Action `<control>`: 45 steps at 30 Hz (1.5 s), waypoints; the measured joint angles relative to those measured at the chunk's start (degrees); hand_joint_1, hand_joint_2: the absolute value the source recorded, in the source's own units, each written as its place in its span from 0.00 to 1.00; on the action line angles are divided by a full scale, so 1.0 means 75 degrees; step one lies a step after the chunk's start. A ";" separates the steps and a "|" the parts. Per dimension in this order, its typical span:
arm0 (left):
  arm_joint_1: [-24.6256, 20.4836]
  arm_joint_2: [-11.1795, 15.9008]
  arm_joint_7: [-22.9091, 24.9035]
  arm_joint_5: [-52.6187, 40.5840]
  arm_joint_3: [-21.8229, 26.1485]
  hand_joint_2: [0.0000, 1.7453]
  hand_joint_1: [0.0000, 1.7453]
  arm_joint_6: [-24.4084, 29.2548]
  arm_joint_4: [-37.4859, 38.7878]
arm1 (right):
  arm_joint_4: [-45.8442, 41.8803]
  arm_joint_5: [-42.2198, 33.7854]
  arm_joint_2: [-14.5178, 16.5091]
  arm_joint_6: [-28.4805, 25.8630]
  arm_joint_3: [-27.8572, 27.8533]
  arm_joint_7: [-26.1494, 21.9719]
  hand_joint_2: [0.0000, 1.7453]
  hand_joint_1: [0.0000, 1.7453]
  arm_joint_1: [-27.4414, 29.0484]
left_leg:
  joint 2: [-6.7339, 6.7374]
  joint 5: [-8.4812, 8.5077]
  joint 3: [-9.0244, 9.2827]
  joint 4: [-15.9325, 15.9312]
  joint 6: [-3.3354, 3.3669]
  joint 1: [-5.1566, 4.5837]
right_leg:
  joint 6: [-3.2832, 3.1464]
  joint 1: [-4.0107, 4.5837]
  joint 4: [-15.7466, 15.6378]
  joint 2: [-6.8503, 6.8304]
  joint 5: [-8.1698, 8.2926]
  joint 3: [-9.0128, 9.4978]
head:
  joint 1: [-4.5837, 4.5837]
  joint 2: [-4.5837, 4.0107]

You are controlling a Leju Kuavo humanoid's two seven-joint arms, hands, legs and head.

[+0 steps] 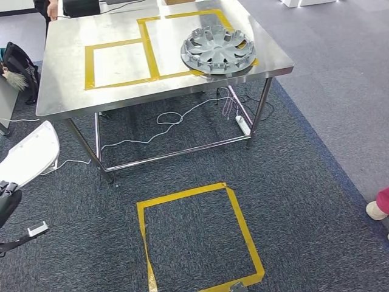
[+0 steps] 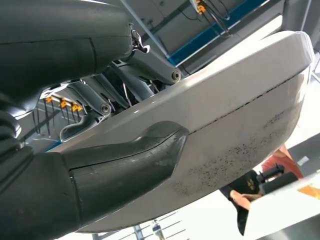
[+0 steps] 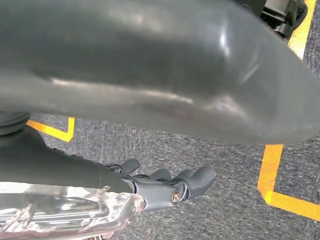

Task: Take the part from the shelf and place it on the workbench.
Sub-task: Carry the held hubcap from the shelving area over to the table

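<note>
The part is a white curved panel (image 1: 30,152) at the left edge of the head view, held low above the carpet. My left hand (image 2: 94,150) grips it: the thick thumb (image 2: 128,160) lies across one face of the panel (image 2: 241,115) and the darker fingers (image 2: 151,67) wrap the other side. The steel workbench (image 1: 68,73) stands ahead, marked with yellow tape rectangles. My right hand (image 3: 170,185) hangs above the carpet and holds nothing, its fingers slightly bent and apart from the thumb.
A grey wheel cover (image 1: 217,48) lies on the workbench's right end. Cables and a power strip (image 1: 243,125) lie under the bench. A yellow tape square (image 1: 197,237) marks the carpet in front. A dark bag (image 1: 20,67) sits left; a person's shoe (image 1: 378,210) shows right.
</note>
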 joint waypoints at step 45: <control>0.0490 0.0106 0.0361 -0.0098 -0.0067 1.00 1.00 -0.0382 -0.0330 | 0.0000 0.0005 0.0004 -0.0043 0.0004 0.0046 0.00 0.00 0.0092 | 0.0082 0.0653 -0.1238 0.0307 -0.0089 -0.0016 | -0.0071 -0.0112 -0.0182 0.0101 -0.1452 0.1587 | -0.0016 0.0001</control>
